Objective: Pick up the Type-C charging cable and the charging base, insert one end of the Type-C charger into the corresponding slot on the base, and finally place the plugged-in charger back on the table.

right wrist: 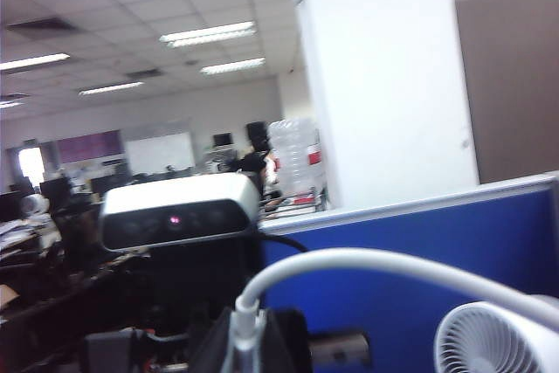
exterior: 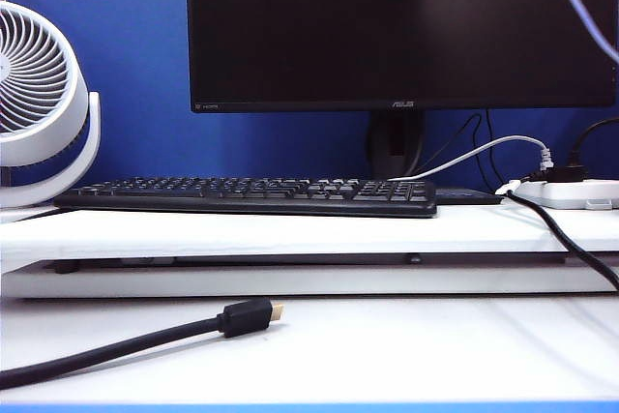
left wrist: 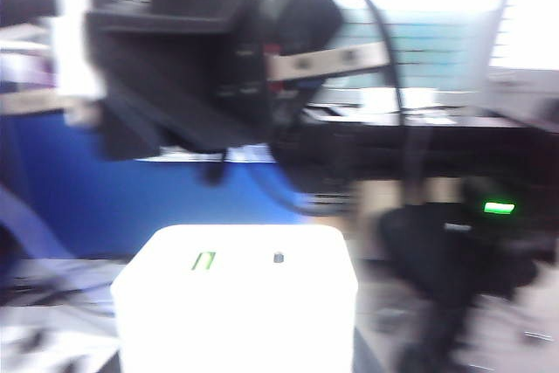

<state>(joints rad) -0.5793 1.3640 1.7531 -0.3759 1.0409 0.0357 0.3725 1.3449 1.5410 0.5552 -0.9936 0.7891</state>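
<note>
In the left wrist view, the charging base [left wrist: 236,290], a white block with a small green mark on its face, fills the space between the jaws of my left gripper [left wrist: 236,342], which is shut on it. In the right wrist view, my right gripper [right wrist: 249,342] is shut on the white plug end of the Type-C charging cable [right wrist: 367,261], whose cord arcs up and away. Both grippers are raised, and the exterior view shows neither. There only a thin pale cord [exterior: 580,2] crosses the top right corner. The left wrist view is blurred.
On the raised shelf board [exterior: 290,234] stand a black keyboard [exterior: 247,195], a monitor [exterior: 401,26], a white fan [exterior: 39,103] and a white power strip [exterior: 571,191]. A thick black cable with a gold-tipped plug [exterior: 247,317] lies on the table in front.
</note>
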